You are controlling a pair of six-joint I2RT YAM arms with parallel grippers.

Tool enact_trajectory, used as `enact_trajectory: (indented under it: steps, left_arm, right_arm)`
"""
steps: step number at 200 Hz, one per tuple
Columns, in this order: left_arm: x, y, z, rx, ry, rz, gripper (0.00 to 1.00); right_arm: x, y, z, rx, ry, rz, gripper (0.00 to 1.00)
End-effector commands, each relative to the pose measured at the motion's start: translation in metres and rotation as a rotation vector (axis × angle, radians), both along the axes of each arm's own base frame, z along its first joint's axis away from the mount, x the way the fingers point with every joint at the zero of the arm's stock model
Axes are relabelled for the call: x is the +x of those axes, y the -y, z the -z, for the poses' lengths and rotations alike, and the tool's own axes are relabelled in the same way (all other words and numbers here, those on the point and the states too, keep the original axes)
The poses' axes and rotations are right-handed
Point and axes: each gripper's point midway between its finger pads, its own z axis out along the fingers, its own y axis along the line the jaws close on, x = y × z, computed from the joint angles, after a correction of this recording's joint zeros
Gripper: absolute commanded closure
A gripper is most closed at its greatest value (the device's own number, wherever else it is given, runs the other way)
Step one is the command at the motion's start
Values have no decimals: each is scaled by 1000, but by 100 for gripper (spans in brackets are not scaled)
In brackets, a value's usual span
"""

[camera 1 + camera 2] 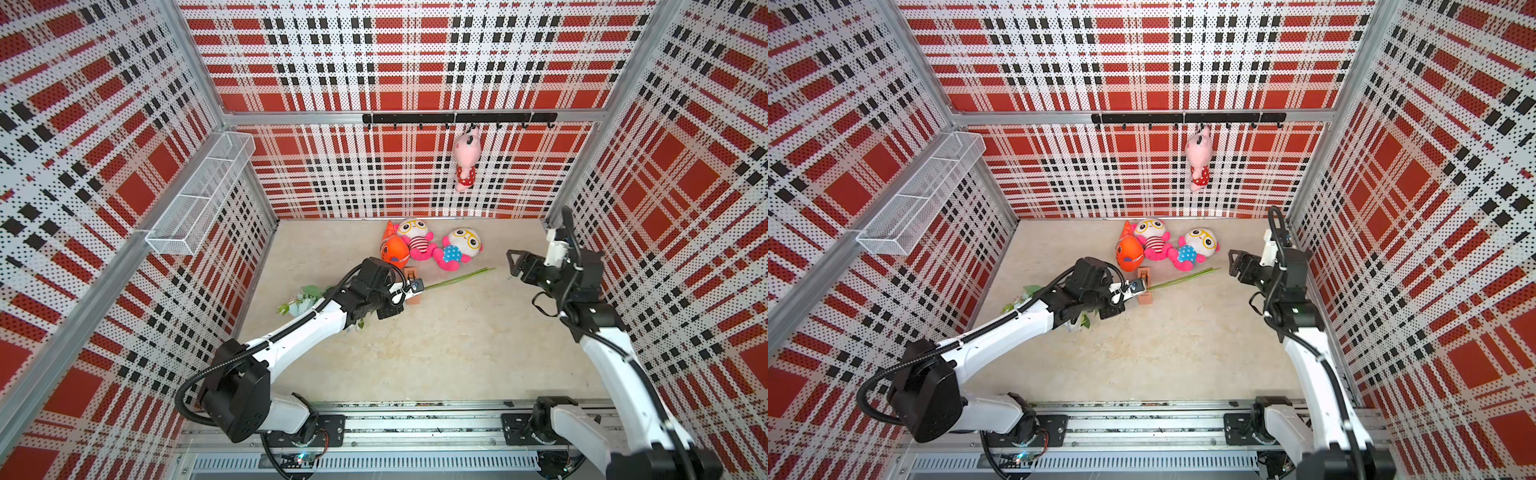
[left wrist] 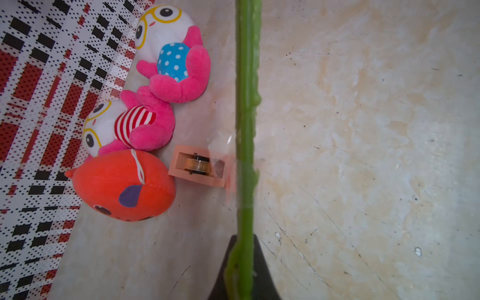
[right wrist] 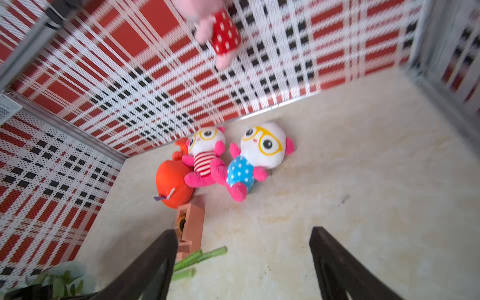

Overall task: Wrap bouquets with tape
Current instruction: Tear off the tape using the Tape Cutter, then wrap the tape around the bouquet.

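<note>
1. My left tool point(image 2: 240, 270) is pressed together, pinching the bouquet point(image 1: 303, 301) by its stems point(image 2: 245, 117); the blooms are held up off the table point(image 1: 436, 345) behind my left wrist
2. The stems' long axis runs away from the left tool toward my right tool point(image 1: 512, 262), which hangs spread and empty, well apart from the stem tips
3. The tape point(image 2: 197, 166) sits just beside the stems; a clear strip seems to reach them, though blur leaves me unsure
4. An orange plush fish point(image 2: 122, 185) touches the tape, two pink dolls point(image 1: 436, 245) behind it
</note>
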Motion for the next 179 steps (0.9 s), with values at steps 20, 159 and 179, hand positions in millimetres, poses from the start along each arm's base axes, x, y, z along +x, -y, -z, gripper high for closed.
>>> enact_trajectory:
  steps: [20,159,179]
  left_arm:
    - [11,2,-17,-77,-63,-25,100]
    - [16,12,-27,-152,-166,-4,100]
    - [15,13,-29,-157,-166,2,100]
  right_arm:
    - [-61,-72,-4,90,216,-439,13]
    - [-13,-221,117,-146,396,-654,8]
    - [-5,-228,124,-162,402,-661,8]
